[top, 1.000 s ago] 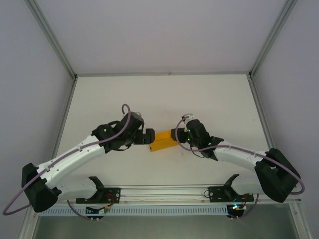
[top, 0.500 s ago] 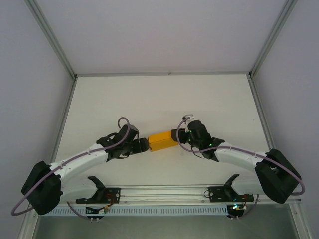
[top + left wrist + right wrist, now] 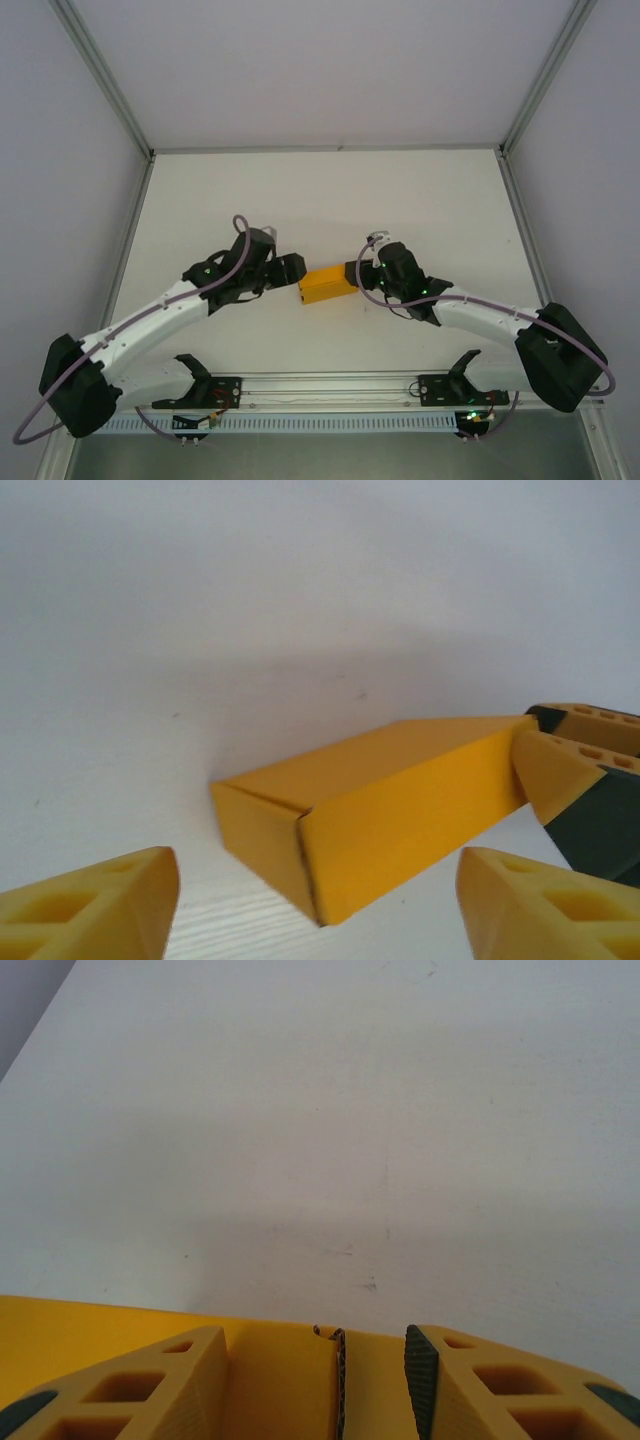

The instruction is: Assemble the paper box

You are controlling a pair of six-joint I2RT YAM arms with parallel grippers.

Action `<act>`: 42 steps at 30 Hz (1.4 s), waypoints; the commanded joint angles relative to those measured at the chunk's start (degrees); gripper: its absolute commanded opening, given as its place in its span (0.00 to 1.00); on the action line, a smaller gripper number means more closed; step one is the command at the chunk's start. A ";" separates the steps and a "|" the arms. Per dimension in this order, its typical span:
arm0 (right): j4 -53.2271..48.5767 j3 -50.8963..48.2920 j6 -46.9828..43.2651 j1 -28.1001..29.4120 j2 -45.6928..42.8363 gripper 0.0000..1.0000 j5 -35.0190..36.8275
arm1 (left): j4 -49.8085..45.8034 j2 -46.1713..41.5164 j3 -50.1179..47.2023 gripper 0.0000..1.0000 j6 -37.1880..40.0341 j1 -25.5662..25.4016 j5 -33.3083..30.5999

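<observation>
Late in assembly, bracing the folded paper box on the desk with the right claw clamped on one end, left claw open just beside the other; next, likely pressing that end flap flush.

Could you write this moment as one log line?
box: folded, on table | right tool: shut on box end | left tool: open, just short of box

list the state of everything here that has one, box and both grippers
paper box: folded into a rectangular box, near end closed, lying on the table
left gripper: open, fingers spread at the box's left end, not clamping it
right gripper: closed on the box's right end
</observation>
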 commanded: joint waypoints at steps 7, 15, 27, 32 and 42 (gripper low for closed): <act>-10.64 -3.06 -0.83 -0.25 3.29 0.44 0.48 | 2.49 6.78 -5.24 0.28 0.11 1.67 5.57; -1.97 -7.84 -0.65 -0.41 4.65 0.22 -1.95 | 17.85 1.41 -19.25 0.10 -2.00 1.89 8.27; 5.68 -10.63 -3.78 -0.38 3.51 0.09 -3.29 | 21.71 -3.30 -24.35 0.00 5.40 -0.49 3.88; -0.50 -6.49 -4.42 -0.34 -1.47 0.26 -4.74 | 15.49 -4.74 -16.76 0.40 9.57 -1.08 5.40; -15.51 11.01 -14.32 -0.64 -5.04 0.88 -0.91 | -4.52 -1.32 4.72 1.00 13.31 -0.96 -11.47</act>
